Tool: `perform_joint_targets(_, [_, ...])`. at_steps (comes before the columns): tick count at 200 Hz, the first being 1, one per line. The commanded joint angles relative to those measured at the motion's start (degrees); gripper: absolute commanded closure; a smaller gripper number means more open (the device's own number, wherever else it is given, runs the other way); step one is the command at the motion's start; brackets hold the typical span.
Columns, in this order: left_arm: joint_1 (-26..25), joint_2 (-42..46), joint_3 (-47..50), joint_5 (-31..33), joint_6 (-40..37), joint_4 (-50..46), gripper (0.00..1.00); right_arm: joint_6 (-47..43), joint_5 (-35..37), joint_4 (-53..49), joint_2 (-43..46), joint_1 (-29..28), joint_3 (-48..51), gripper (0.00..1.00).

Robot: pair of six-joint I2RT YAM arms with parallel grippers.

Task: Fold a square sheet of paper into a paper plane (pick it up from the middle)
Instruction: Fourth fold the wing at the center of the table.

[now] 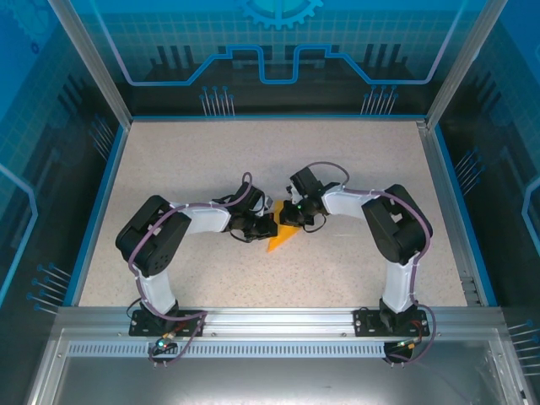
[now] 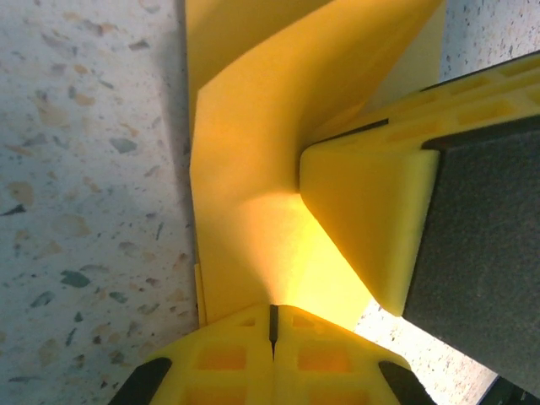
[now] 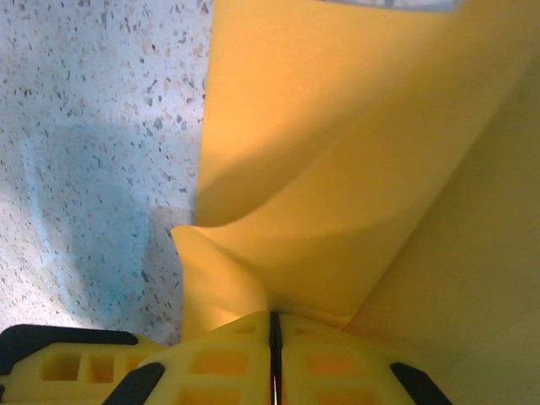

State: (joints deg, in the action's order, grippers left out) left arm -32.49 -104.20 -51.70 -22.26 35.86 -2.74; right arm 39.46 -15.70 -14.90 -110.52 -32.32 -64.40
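Pinched midway on tabletop (image 1: 169,160) by left claw (image 1: 260,224) from 9 o'clock and right claw (image 1: 292,216) from 3, both closed tight on folded paper (image 1: 281,238), tip toward 7, open room all round; creases plain from wrists.

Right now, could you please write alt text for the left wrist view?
The left gripper, at the bottom, is shut on a creased yellow paper sheet. The right gripper pinches it from the right; a speckled table shows at left.
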Motion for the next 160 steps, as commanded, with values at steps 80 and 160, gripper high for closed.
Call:
perform_joint_targets(80, [-0.29,-1.44,2.99,-0.01,-1.90,-4.82,1.00,1.52,4.83,0.88,0.19,8.53,-1.49,0.92])
perform_joint_targets(160, [-0.65,-2.10,1.62,-0.32,-2.61,-5.28,1.00,-1.05,0.97,0.75,2.63,1.60,-1.62,0.91])
